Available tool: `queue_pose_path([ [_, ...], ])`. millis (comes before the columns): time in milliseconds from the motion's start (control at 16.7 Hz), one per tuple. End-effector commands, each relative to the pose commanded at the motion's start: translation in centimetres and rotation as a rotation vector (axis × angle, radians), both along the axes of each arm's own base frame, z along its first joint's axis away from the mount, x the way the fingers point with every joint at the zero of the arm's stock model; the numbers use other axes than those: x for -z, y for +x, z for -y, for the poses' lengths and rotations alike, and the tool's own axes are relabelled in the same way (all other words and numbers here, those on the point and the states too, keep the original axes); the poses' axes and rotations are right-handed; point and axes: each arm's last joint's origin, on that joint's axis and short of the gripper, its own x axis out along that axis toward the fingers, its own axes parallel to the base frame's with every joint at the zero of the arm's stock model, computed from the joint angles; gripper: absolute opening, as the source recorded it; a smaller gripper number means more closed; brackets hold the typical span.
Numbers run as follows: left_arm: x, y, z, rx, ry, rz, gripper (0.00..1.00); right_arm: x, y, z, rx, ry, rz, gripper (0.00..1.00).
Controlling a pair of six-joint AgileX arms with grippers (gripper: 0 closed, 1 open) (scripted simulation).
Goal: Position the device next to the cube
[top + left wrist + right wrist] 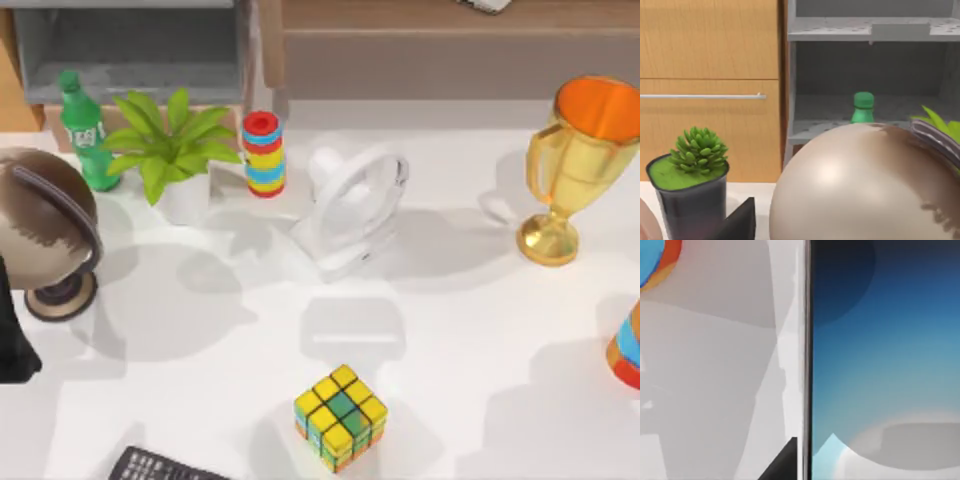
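Right wrist view sits close over the phone (885, 360); I cannot tell the pincer's state, and the cube (341, 416) waits near the desk's front edge

The multicoloured cube (341, 417) sits near the table's front; the blue-screened device (885, 360) lies flat.

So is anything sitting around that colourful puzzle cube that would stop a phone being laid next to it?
Nothing visible does. The cube has bare white table on its sides; the remote lies apart to its left. The phone fills the right half of the right wrist view.
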Motion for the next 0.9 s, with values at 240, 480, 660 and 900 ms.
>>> queue_pose_path([
  [240, 0.0, 0.0, 0.0, 0.000, 0.000, 0.000, 1.00, -1.9, 1.8, -4.4, 0.034, 0.021, 0.025, 0.00],
  [480, 0.0, 0.0, 0.0, 0.000, 0.000, 0.000, 1.00, -2.8, 2.8, -9.6, 0.059, 0.056, 0.033, 0.00],
  [660, 0.0, 0.0, 0.0, 0.000, 0.000, 0.000, 1.00, -3.0, 3.0, -13.7, 0.071, 0.085, 0.030, 0.00],
  [900, 0.0, 0.0, 0.0, 0.000, 0.000, 0.000, 1.00, -2.0, 2.4, -18.8, 0.086, 0.111, 0.002, 0.00],
])
